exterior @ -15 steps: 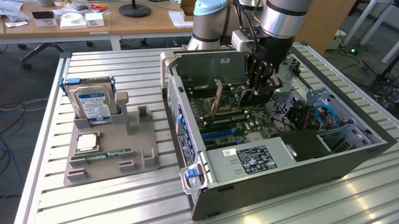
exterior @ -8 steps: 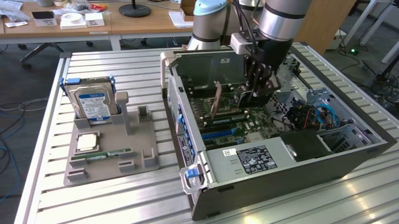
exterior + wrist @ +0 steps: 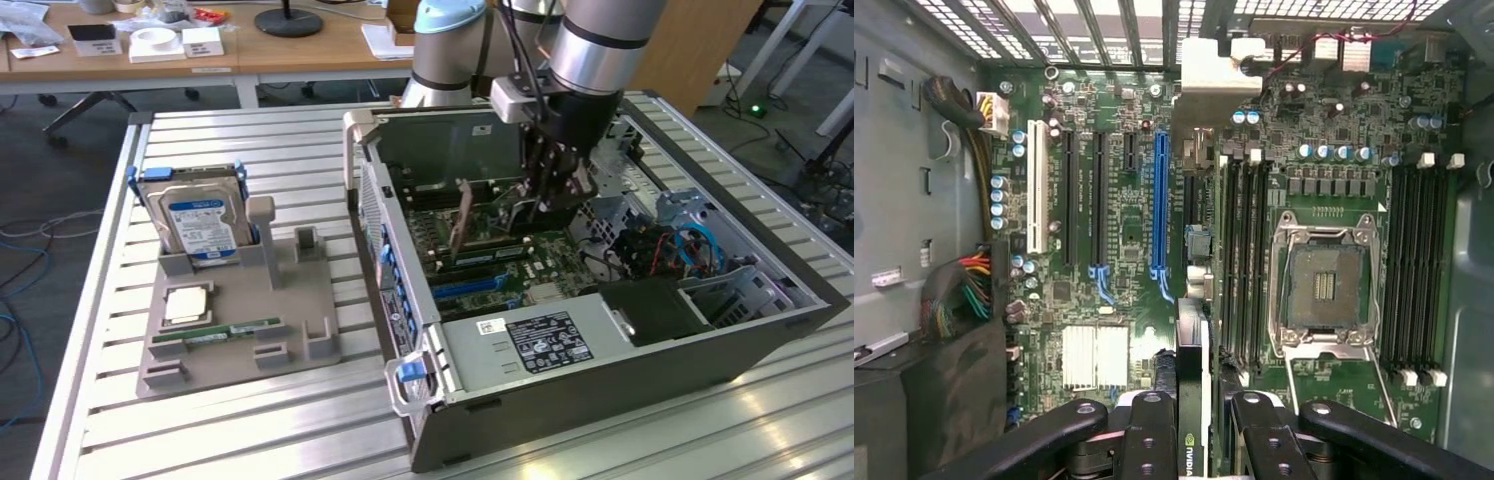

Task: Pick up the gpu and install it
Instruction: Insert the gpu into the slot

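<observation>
Black fingers of the gripper [image 3: 545,205] are pinching the gpu [image 3: 1192,385] by both faces, holding it on edge inside the open computer case [image 3: 601,345]. The case is lying on its side along the edge of the slatted aluminium table [image 3: 200,440] at the exterior view's right. In the wrist view the card is showing as a thin dark strip running away from the fingers, its silver end bracket [image 3: 1219,65] sitting close to the vented rear wall of the case. The card is hanging over the green motherboard [image 3: 1114,240], just beside the long blue slot [image 3: 1159,200] and parallel to it, between that slot and the nearest bank of black memory slots [image 3: 1244,260]; whether its lower edge is touching the board I cannot tell. The metal-framed CPU socket [image 3: 1324,285] is lying further across the board, apart from the card. Toward the table's edge at the exterior view's left, a grey holder [image 3: 307,312] is carrying three things. A hard drive [image 3: 200,222] with a blue-white label is standing upright at the holder's end nearest the robot's base, a square silver processor [image 3: 184,303] is lying flat near its middle, and a narrow green RAM stick [image 3: 220,332] is lying beside the processor. The arm [image 3: 601,40] is reaching down into the case from the table's far edge
</observation>
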Robot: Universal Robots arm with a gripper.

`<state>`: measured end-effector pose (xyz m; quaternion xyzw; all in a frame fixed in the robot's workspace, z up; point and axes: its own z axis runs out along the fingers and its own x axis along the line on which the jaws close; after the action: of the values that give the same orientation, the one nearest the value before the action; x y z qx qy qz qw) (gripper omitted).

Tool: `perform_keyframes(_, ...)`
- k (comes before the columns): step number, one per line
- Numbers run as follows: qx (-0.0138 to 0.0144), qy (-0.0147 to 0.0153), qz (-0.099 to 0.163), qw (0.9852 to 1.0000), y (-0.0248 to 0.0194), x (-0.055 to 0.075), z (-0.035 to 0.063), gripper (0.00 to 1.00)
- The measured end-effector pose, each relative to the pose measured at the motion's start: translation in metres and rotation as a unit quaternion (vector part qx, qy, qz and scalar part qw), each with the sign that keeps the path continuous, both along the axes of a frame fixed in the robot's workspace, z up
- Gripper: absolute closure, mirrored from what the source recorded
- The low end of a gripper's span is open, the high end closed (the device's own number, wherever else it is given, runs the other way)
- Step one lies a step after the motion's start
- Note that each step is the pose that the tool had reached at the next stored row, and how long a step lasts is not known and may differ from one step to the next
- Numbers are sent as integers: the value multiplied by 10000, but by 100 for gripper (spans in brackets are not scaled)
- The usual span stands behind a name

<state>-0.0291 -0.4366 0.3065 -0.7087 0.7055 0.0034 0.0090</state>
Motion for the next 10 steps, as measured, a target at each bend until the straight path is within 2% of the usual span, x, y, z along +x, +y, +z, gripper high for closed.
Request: perform_keyframes(10, -2, 0, -47, 10000, -18, -4, -13, 74)
